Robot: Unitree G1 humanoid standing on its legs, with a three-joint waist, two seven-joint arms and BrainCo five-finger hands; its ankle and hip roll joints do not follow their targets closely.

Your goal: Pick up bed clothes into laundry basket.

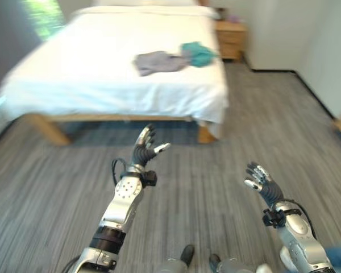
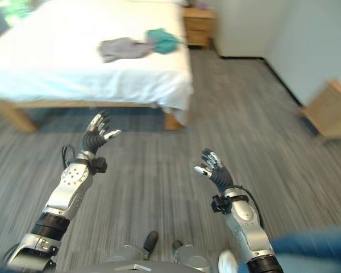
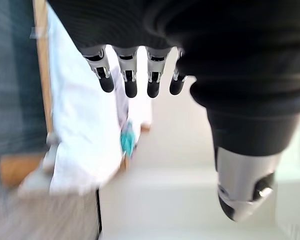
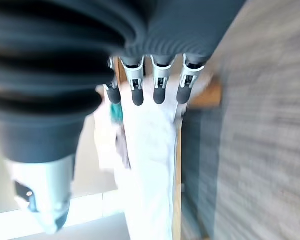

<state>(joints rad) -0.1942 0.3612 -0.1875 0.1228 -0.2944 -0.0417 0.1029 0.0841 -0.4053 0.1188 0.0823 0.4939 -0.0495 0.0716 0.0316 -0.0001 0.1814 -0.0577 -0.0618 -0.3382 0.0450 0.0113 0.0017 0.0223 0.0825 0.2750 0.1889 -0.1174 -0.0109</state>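
Ahead of the robot, both arms are raised over the striped grey floor (image 1: 216, 148), and neither holds anything. The left robot hand (image 1: 144, 145) is lifted higher, palm turned inward, fingers straight and fanned with the thumb stuck out to the side; its wrist view shows the fingers (image 3: 130, 75) in a straight row, relaxed. The right robot hand (image 1: 261, 181) sits lower and nearer the body, fingers likewise spread and released, thumb apart; its wrist view shows the same straight row of fingers (image 4: 160, 80).

Between the hands and the bed (image 1: 91, 74) lies bare floor. The bed has a white sheet hanging over its near edge and a wooden frame with legs showing beneath. On the sheet, toward the right side and well apart from both hands, lie the clothes: a grey garment (image 1: 156, 61), crumpled flat, and a teal garment (image 1: 198, 53) bunched just beside it, touching its right end. A wooden nightstand (image 1: 231, 38) stands against the wall beyond the bed's far right corner. In the right eye view, another wooden piece of furniture (image 2: 332, 111) stands at the right edge of the room.
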